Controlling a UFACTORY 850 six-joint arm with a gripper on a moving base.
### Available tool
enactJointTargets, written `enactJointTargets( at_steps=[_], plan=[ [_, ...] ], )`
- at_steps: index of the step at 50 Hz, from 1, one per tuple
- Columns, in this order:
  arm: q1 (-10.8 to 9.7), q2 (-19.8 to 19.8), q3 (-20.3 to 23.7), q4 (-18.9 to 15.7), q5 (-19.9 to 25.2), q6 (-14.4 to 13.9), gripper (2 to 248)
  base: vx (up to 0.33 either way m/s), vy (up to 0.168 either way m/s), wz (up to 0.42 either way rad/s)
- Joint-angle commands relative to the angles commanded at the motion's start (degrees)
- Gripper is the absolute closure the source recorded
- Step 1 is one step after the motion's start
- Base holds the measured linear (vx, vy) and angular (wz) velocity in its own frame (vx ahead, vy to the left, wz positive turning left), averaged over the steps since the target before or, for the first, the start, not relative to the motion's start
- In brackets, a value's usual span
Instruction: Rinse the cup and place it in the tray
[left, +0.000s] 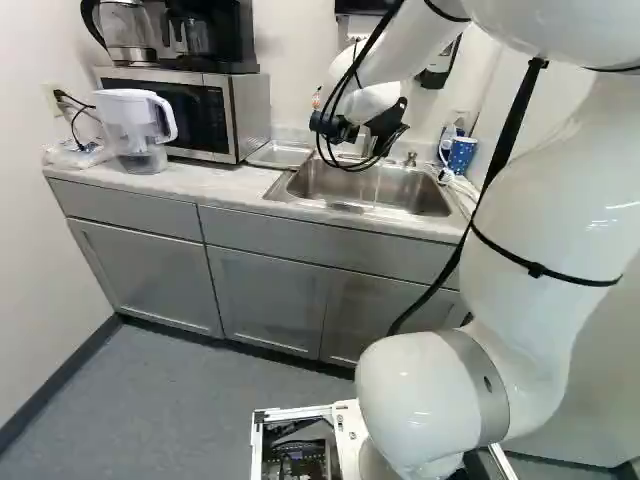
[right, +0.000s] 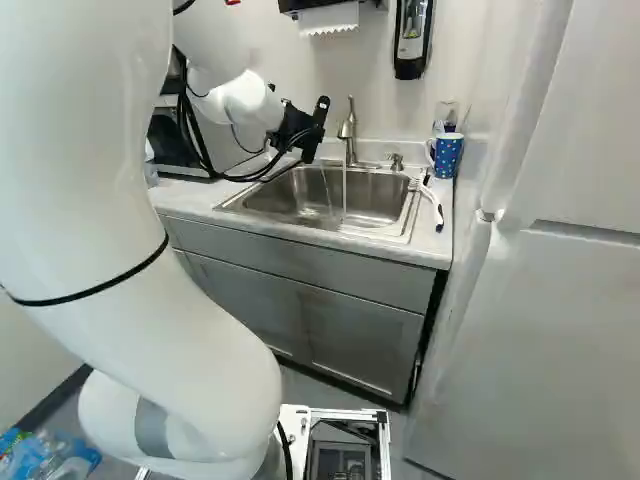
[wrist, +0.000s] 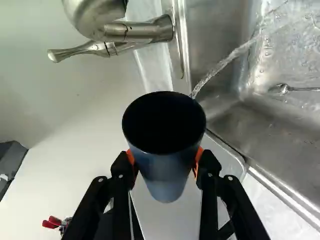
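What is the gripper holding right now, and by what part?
The gripper holds the cup by opposite sides of its outer wall, below the rim.

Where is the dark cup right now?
In the wrist view the cup is held in the pincer, a stream of water showing at its rim. The right base view puts the pincer just left of the faucet, by the sink.

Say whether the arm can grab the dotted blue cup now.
Probably not: the gripper is shut on the dark cup, and the dotted blue cup stands across the sink.
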Motion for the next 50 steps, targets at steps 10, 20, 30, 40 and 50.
enactJointTargets(
  at_steps=[10, 20, 30, 40, 50],
  plan=[
    [0.00, 0.00, 0.00, 0.00, 0.00, 0.00, 126, 0.000, 0.000, 0.000],
    [0.00, 0.00, 0.00, 0.00, 0.00, 0.00, 126, 0.000, 0.000, 0.000],
    [0.00, 0.00, 0.00, 0.00, 0.00, 0.00, 126, 0.000, 0.000, 0.000],
    [0.00, 0.00, 0.00, 0.00, 0.00, 0.00, 126, 0.000, 0.000, 0.000],
    [0.00, 0.00, 0.00, 0.00, 0.00, -0.34, 126, 0.000, 0.000, 0.000]
  ],
)
